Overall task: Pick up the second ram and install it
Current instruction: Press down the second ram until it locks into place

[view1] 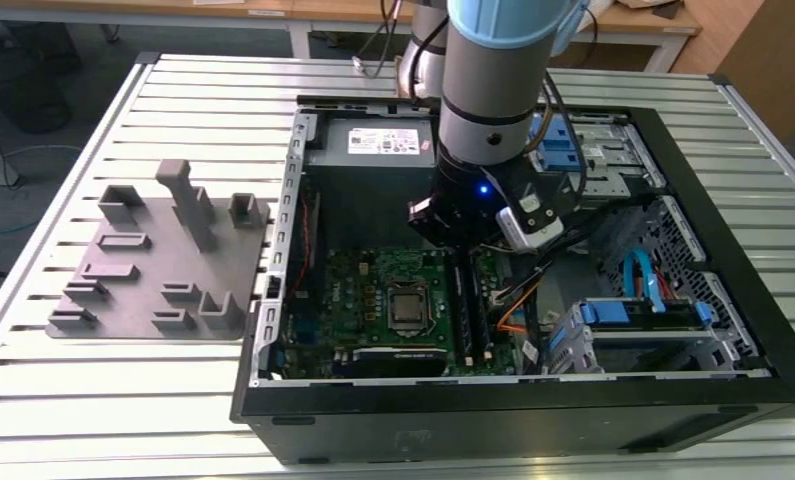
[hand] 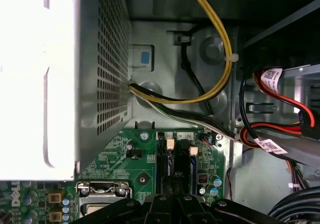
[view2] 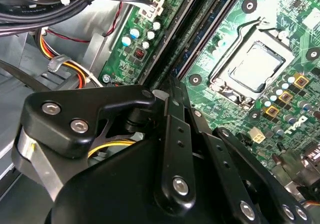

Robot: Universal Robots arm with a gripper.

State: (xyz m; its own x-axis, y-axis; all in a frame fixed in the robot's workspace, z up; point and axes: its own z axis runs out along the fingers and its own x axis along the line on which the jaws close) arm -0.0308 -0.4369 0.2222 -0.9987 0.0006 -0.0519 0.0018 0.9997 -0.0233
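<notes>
Here, an open computer case [view1: 504, 410] lies on its side on the metal bench [view1: 144, 400]. It takes up the middle of the bench and reaches toward the edge on the exterior view's right. A grey plastic plate [view1: 157, 265] with little posts sits just beside the case, near the bench edge on the exterior view's left.

The robot arm [view1: 497, 60] comes straight down into the case. Its black tool [view1: 459, 240] hangs low over the green board [view1: 364, 285], next to the shiny square chip holder [view1: 407, 307].

In the first wrist view, two long dark slots [hand: 192, 169] run side by side on the green board, and the tool is right over them. A thin memory stick [hand: 168, 168] stands on its edge in the slot closer to the chip holder. The tip of the tool is just above it. I cannot tell if the tool touches the stick. The tool is closed.

A big silver box [hand: 40, 83] with tiny holes sits at one end of the board. Yellow wires [hand: 220, 43] curl out from it along the case wall. Red and black wires [hand: 295, 108] lie farther off. Blue holders [view1: 637, 312] sit in the case corner on the exterior view's right.
</notes>
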